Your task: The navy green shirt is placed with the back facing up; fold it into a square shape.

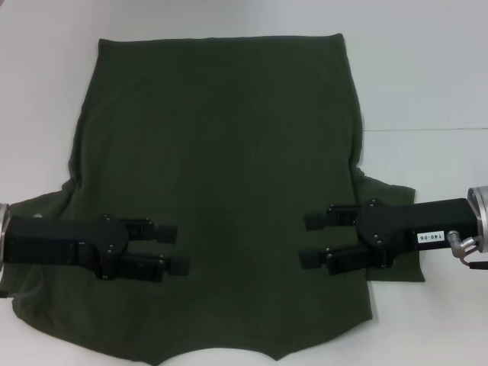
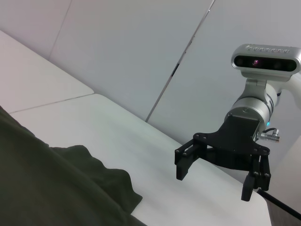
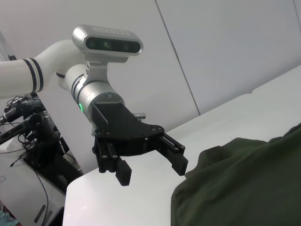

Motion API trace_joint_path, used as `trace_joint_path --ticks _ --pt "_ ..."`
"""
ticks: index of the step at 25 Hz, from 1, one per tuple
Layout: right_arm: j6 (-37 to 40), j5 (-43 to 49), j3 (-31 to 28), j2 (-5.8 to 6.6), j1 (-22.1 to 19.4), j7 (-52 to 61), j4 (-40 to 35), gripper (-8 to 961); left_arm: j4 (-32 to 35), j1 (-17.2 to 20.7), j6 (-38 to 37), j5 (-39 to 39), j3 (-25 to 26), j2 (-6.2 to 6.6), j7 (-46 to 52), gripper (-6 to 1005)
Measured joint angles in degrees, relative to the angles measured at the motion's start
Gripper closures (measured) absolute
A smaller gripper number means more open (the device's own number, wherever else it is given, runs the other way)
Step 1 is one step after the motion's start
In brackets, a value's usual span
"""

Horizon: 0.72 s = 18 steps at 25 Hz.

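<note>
Head view: large dark olive-green short-sleeved cotton shirt (image 1: 221, 152) lies spread flat on the white counter (image 1: 427, 69), plain side up. Its curved edge is at the near side, its straight edge at the far side. One sleeve spreads out near right, the other near left.

Left hand (image 1: 174, 246) hovers over the near-left part of the cloth, fingers spread apart, holding nothing. Right hand (image 1: 311, 240) mirrors it over the near-right part, also spread and empty. The two hands point toward each other, well apart.

Handling, as judged: light, soft, limp fabric; it will sag and drag instead of holding shape, and may crease. Best taken by pinching a thin edge, likely at the sleeves or the side seams nearest each hand, both lifted together.

Writing: a small white tag on the right arm reads roughly "140-06". No lettering shows on the shirt.
</note>
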<state>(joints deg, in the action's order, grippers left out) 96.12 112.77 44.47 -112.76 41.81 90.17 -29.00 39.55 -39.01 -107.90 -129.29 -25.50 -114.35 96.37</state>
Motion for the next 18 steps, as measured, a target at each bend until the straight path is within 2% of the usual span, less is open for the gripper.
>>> trace_joint_path --ticks 18 --pt "0.20 0.00 0.09 -0.18 -0.15 0.00 0.00 41 0.00 -0.09 0.20 -1.06 0.20 0.00 0.00 140"
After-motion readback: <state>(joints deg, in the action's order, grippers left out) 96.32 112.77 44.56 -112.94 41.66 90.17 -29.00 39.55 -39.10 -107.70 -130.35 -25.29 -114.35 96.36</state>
